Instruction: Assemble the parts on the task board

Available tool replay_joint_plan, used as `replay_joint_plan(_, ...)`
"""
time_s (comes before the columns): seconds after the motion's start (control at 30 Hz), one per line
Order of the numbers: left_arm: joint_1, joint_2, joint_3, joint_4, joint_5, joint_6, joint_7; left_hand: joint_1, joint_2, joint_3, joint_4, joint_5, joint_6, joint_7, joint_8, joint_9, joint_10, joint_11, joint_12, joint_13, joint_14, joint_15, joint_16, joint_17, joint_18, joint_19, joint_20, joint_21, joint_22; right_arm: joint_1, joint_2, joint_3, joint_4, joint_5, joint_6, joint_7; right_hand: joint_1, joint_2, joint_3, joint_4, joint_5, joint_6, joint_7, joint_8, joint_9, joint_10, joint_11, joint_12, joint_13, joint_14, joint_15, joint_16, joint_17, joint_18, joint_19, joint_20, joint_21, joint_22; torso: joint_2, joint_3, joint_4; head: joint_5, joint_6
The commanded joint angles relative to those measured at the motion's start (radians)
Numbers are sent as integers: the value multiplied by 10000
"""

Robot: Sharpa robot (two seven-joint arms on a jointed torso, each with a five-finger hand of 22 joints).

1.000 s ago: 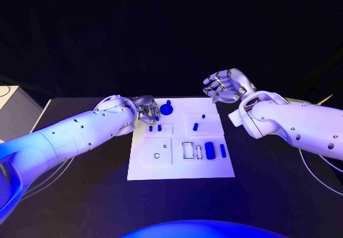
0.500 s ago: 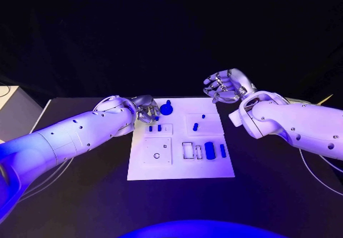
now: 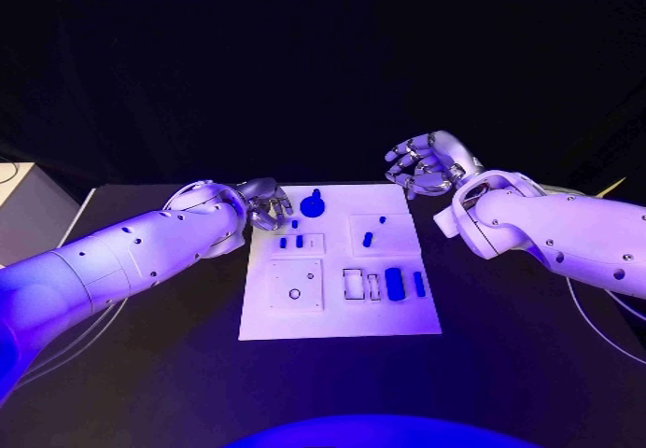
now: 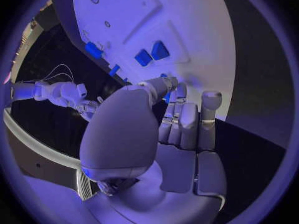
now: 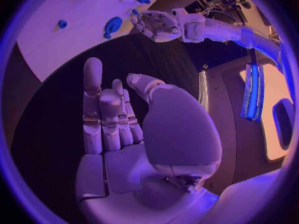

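Looks like backing off from a small blue peg: left hand (image 3: 265, 203) with fingers loosely curled on nothing hovers by the round blue part (image 3: 313, 204) at the task board (image 3: 337, 317) far corner, right hand (image 3: 428, 164) idles empty and half-curled, so next the left hand moves away empty.

Looks like a robotics lab/demo booth: black table (image 3: 161, 373) w/ white task board (image 3: 340, 313), black backdrop behind, coloured stage-type light over all. Loose cables (image 3: 81, 341) by table edge; white box (image 3: 24, 210) at far left.
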Motion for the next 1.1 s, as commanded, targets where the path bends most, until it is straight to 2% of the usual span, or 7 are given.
replay_joint_plan(0.03, 7, -191, 118, 107, 461, -65, 87, -75, -48, 49, -77, 31, -14, 77, -74, -38, -397, 155, -222, -36, -940, 103, -432, -1345, 234, -624, 62, -463, -624, -4, 55, 6, -210, -1517, 1070, -388, 158, -28, 141, -112, -175, 120, 7, -115, -42, -42, -14, -236, -274, 380, 3, 1113, 729, -230, 282, -7, 1378, 1084, -6, -3, 12, -15, 38)
replay_joint_plan(0.07, 7, -265, 186, 129, 612, -72, 108, -48, -66, 125, -104, 49, 15, 114, -84, -52, -715, 289, -403, -102, -1831, 205, -899, -2576, 321, -1044, 136, -752, -1025, -4, 77, 6, -292, -1810, 1219, -461, 171, -35, 189, -132, -221, 155, -3, -144, -52, -42, -12, -309, -359, 440, 0, 1426, 924, -282, 349, -13, 1807, 1426, -7, -4, 14, -20, 42)
replay_joint_plan(0.2, 8, -567, 430, 256, 1443, -189, 257, -13, -71, 237, -155, 75, 87, 236, -94, -78, -1011, 428, -597, -199, -2802, 313, -1557, -4013, 466, -1693, 258, -1166, -1580, -4, 182, 6, -583, -2946, 1719, -767, 154, -91, 333, -172, -304, 238, -29, -265, -131, 47, -18, -502, -633, 626, 3, 2548, 1615, -472, 563, -19, 3309, 2626, -6, -2, 17, -33, 96)
replay_joint_plan(0.43, -64, -1370, 810, 938, 5246, -912, 1468, -169, 80, 207, -60, 49, 541, 439, 145, -46, -702, 405, -410, -216, -3124, 292, -2600, -4695, 485, -2014, 263, -1571, -1821, -17, 551, -1, -1051, -5668, 2332, -1814, 112, -143, 451, -186, -478, 371, -111, -355, -204, 244, -70, -638, -889, 739, -19, 3551, 2212, -671, 763, -28, 4916, 3916, 17, -10, -2, -195, 223)
replay_joint_plan(0.73, -1065, -2568, 1723, 2766, 9677, -943, 2925, -309, 200, -147, 81, 18, 516, 460, 163, -91, -682, 399, -161, -161, -3298, 316, -3195, -5031, 473, -2161, 279, -2101, -2174, -71, 1008, -51, -1542, -7461, 2860, -2848, 0, -287, 479, -147, -657, 426, -173, -418, -242, 233, -85, -777, -1055, 766, -9, 3692, 2202, -757, 842, -24, 5626, 4498, 0, -54, 53, -532, 277)
replay_joint_plan(0.93, -1665, -3071, 2307, 3587, 10650, -957, 3287, -286, 232, -201, 75, 23, 540, 458, 184, -89, -699, 399, -141, -159, -3321, 317, -3247, -5060, 477, -2150, 276, -2162, -2221, -233, 1168, -87, -1659, -7907, 3559, -3173, -104, -401, 409, -113, -738, 378, -152, -505, -284, -32, -24, -966, -1213, 757, 43, 3796, 2196, -780, 820, 10, 5813, 4681, 5, -58, 73, -562, 249)
replay_joint_plan(1.1, -2021, -3373, 2632, 3985, 10902, -1027, 3405, -266, 248, -225, 66, 27, 559, 457, 199, -86, -708, 398, -131, -158, -3330, 316, -3271, -5074, 478, -2142, 272, -2190, -2243, -334, 1234, -100, -1680, -8066, 4029, -3328, -225, -431, 65, -116, -777, 329, -158, -589, -326, -303, -10, -1044, -1341, 738, 58, 3880, 2180, -779, 779, 40, 5897, 4785, -2, -68, 50, -529, 237)
